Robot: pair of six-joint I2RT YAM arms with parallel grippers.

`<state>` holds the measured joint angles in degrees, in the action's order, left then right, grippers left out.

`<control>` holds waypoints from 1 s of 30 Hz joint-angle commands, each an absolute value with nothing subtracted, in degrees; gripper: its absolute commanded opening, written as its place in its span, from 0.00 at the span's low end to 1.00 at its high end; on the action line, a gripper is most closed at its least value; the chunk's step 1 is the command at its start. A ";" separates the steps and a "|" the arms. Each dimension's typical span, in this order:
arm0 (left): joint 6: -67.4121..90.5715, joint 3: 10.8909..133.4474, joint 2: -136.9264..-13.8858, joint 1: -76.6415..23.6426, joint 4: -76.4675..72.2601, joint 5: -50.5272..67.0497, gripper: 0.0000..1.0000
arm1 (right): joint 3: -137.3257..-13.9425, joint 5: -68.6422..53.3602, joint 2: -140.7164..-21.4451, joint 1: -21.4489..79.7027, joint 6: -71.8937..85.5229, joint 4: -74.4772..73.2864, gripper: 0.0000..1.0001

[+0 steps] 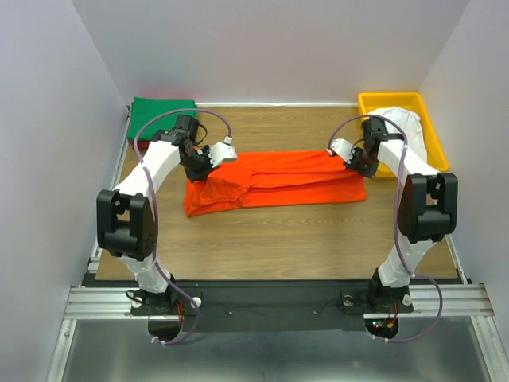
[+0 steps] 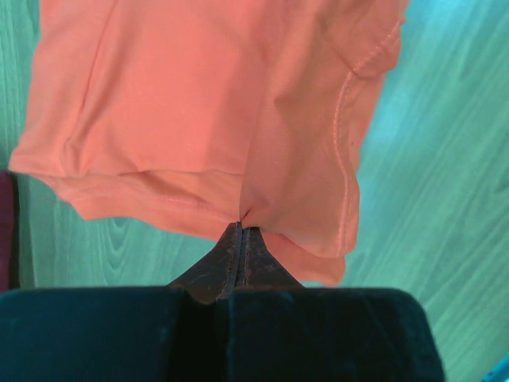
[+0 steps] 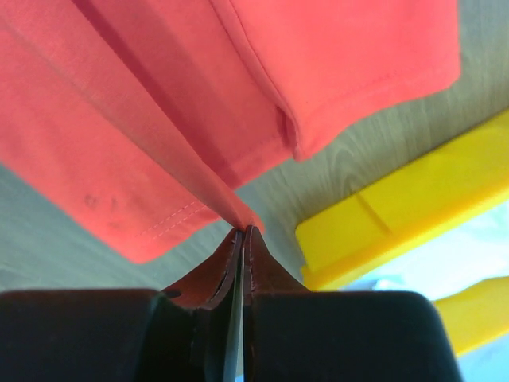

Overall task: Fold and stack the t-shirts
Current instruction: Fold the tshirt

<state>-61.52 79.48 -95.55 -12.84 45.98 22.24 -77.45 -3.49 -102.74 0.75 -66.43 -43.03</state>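
A bright orange t-shirt [image 1: 274, 181] lies stretched sideways across the middle of the table, partly folded lengthwise. My left gripper [image 1: 196, 169] is shut on its left end, pinching a fold of the orange cloth [image 2: 199, 111]. My right gripper [image 1: 358, 161] is shut on its right end, pinching an edge of the orange cloth [image 3: 143, 119]. A folded green t-shirt [image 1: 161, 114] lies at the back left corner. A white t-shirt [image 1: 413, 131] lies in the yellow tray [image 1: 374, 101] at the back right. A sliver of dark red [image 2: 6, 231] shows at the left edge of the left wrist view.
The yellow tray [image 3: 398, 215] stands close to the right of my right gripper. White walls close in the table at the left, back and right. The arm bases sit on a metal rail [image 1: 270, 301] at the near edge.
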 commanded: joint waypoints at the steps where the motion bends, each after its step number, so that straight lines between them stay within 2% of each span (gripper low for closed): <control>1: -61.88 83.32 -98.95 -11.61 45.27 23.82 0.00 | -81.38 -4.48 -106.08 0.35 -66.28 -42.80 0.09; 2: -61.53 83.76 -100.79 -11.34 44.57 23.38 0.00 | -82.00 -4.48 -107.82 0.26 -65.57 -42.72 0.21; 4: -59.69 84.02 -102.21 -10.12 42.81 23.38 0.22 | -84.18 -4.13 -109.07 0.26 -62.86 -42.54 0.28; 5: -59.07 84.63 -103.09 -9.85 42.37 23.38 0.29 | -84.90 -4.04 -109.86 0.26 -61.88 -42.45 0.39; 6: -58.19 84.90 -103.18 -9.41 42.02 23.55 0.40 | -85.51 -4.04 -109.86 -0.17 -60.83 -42.45 0.45; 7: -57.31 85.08 -103.01 -8.27 41.58 23.90 0.47 | -85.95 -4.22 -109.69 -1.31 -58.65 -42.54 0.46; 11: -54.06 83.51 -100.38 -4.24 41.83 27.76 0.51 | -85.44 -7.28 -105.92 -2.98 -52.67 -42.89 0.51; 17: -52.74 72.53 -93.35 1.21 41.84 32.25 0.52 | -77.62 -12.12 -100.90 -5.36 -43.17 -45.44 0.50; 18: -52.21 71.20 -92.12 1.93 41.57 32.60 0.63 | -76.48 -12.91 -100.81 -5.80 -41.85 -45.61 0.50; 23: -50.55 62.51 -89.39 2.20 38.51 35.06 0.64 | -74.01 -16.95 -102.21 -7.47 -36.75 -46.05 0.50; 30: -47.99 57.22 -90.08 2.20 32.52 35.42 0.64 | -74.18 -19.25 -106.60 -9.23 -33.49 -44.30 0.50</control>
